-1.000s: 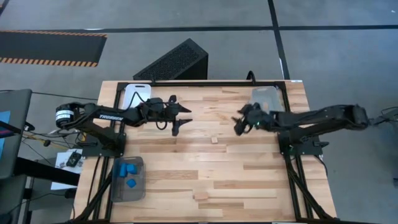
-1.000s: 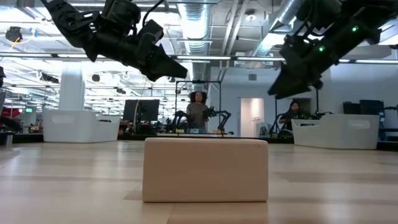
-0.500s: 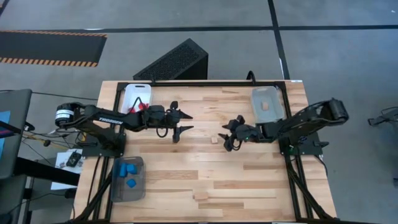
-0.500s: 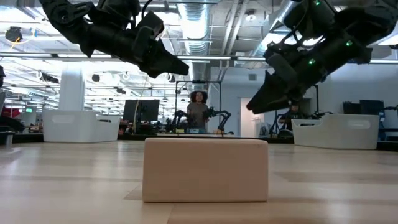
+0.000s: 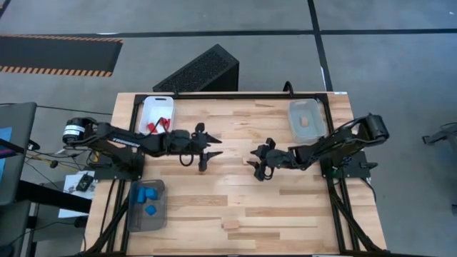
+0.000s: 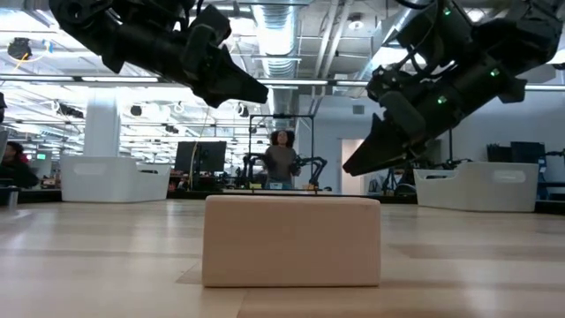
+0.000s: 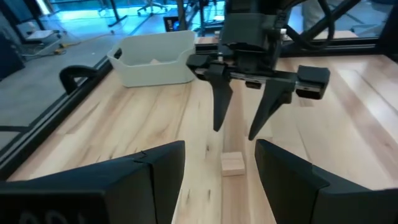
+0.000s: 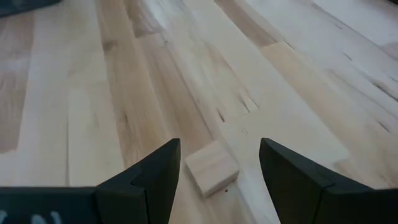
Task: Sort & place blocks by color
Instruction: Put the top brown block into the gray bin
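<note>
The right gripper (image 5: 258, 164) hangs low over mid-bench with its fingers spread and holding nothing; a small plain wooden block (image 8: 212, 167) lies on the bench (image 5: 285, 207) just ahead of the gap between them. The left gripper (image 5: 208, 148) hovers opposite, also parted and empty. A second wooden block (image 5: 230, 225) sits near the front edge. Blue blocks (image 5: 147, 195) lie in the grey tray (image 5: 133, 218), red blocks (image 5: 157, 126) in the white tray (image 5: 148, 107), and a wooden piece in the clear tray (image 5: 318, 118).
</note>
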